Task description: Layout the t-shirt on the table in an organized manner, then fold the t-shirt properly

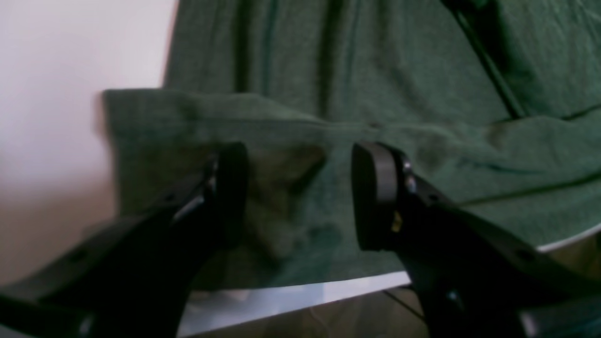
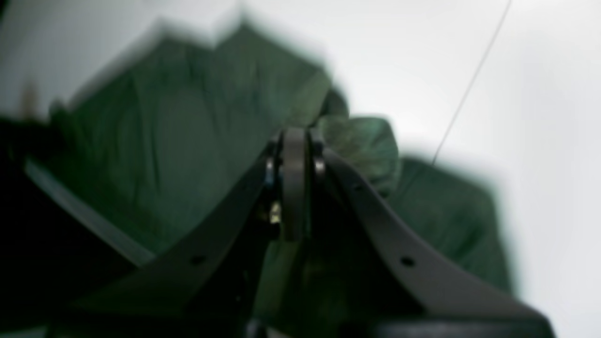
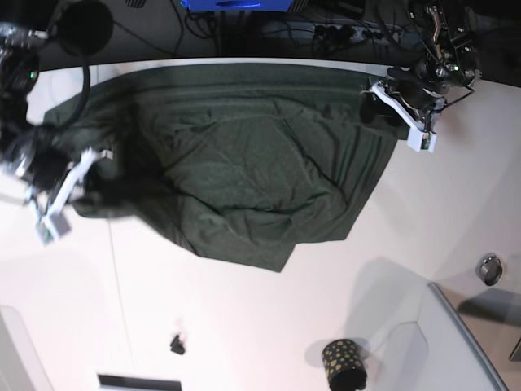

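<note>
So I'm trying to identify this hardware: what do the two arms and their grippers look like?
Both grippers have black, flat-sided fingers ending in rounded dark pads. On the left gripper a pad carries small metal screws and a yellowish spot. The right gripper shows silver fasteners and holes along its fingers. From the base view, both are black with white brackets near the wrists, and dark cables run along the arms.

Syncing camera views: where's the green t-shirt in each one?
Left wrist: t-shirt fills most of the frame, behind the open left end effector.
Right wrist: blurred, centre-left, behind the shut right end effector.
Base: spread across upper centre, its top edge along the far table edge.
Shared landmark: the white table.
</note>
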